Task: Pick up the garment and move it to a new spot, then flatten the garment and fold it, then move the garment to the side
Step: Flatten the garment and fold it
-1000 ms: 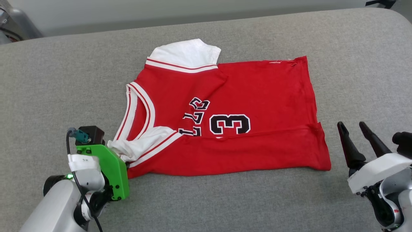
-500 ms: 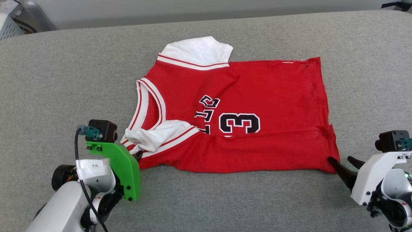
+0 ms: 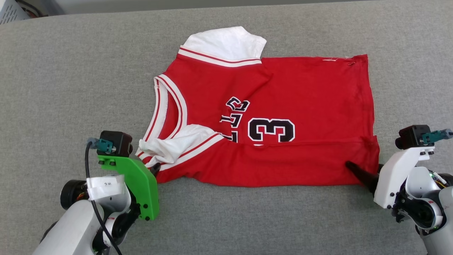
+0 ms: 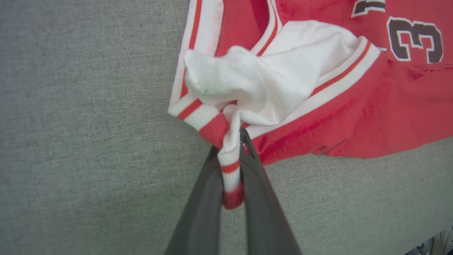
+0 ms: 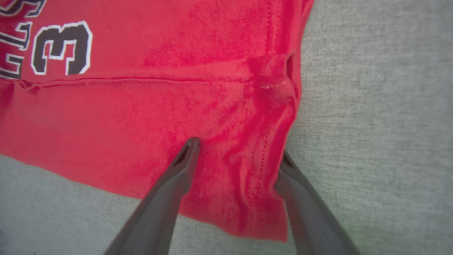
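The garment (image 3: 283,106), a red jersey with white sleeves, striped trim and a black "3", lies mostly flat on the grey padded surface (image 3: 70,71), its near long edge folded over. My left gripper (image 3: 154,169) is at the near left corner, shut on a bunched strip of striped trim and white sleeve (image 4: 230,166). At the near right hem corner my right gripper (image 3: 364,168) is open. One finger (image 5: 184,159) lies on top of the red cloth (image 5: 177,71), and the other finger (image 5: 293,177) sits just outside the hem edge.
The grey surface stretches wide on all sides of the jersey, with bare room to the left and in front. Its far edge runs along the top of the head view, where a pale crate (image 3: 10,10) stands beyond the top left corner.
The head camera has shifted, moving the whole picture. My right gripper has come in from the right and now straddles the near right hem corner. The left gripper keeps its hold.
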